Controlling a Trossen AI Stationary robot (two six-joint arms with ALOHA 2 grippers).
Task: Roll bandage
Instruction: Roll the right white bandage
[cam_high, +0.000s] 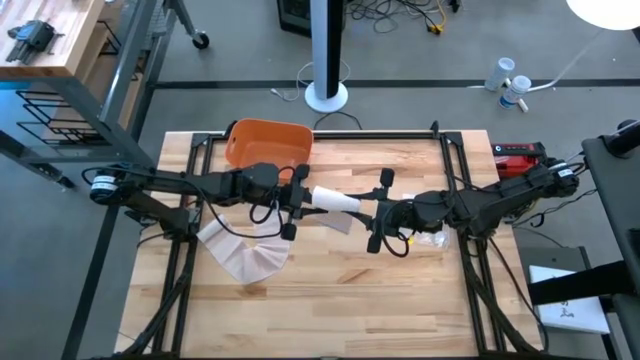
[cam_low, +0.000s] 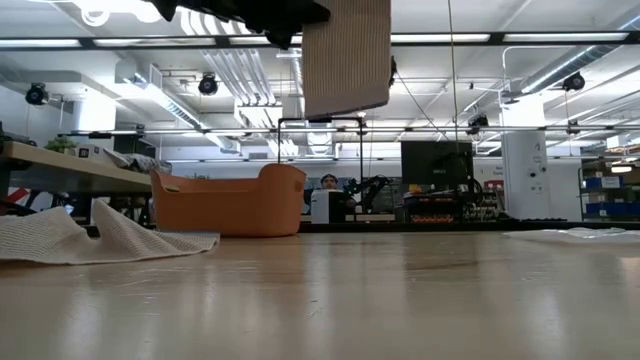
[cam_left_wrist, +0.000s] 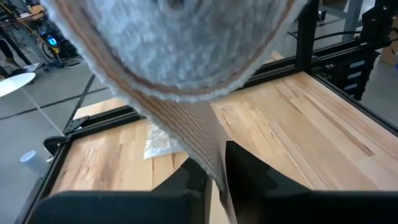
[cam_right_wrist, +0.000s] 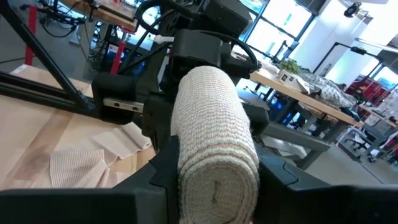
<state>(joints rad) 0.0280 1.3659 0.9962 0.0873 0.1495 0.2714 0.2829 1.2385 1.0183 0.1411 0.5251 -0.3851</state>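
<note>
Hovering above the table's middle, your bandage roll (cam_high: 333, 200) hangs between both arms. Your right gripper (cam_right_wrist: 214, 163) is clenched around the roll. Your left gripper (cam_left_wrist: 214, 171) pinches the loose strip (cam_left_wrist: 200, 137), whose tail (cam_high: 248, 255) hangs free above the wooden table (cam_high: 330, 300).

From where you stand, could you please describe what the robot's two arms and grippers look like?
Both arms are matte black, built of slim jointed segments. The left arm has black cables looping near its wrist, and the right arm shows a small yellow patch near its wrist. The left gripper and right gripper each end in two flat, blocky black fingers. No lettering is readable.
</note>
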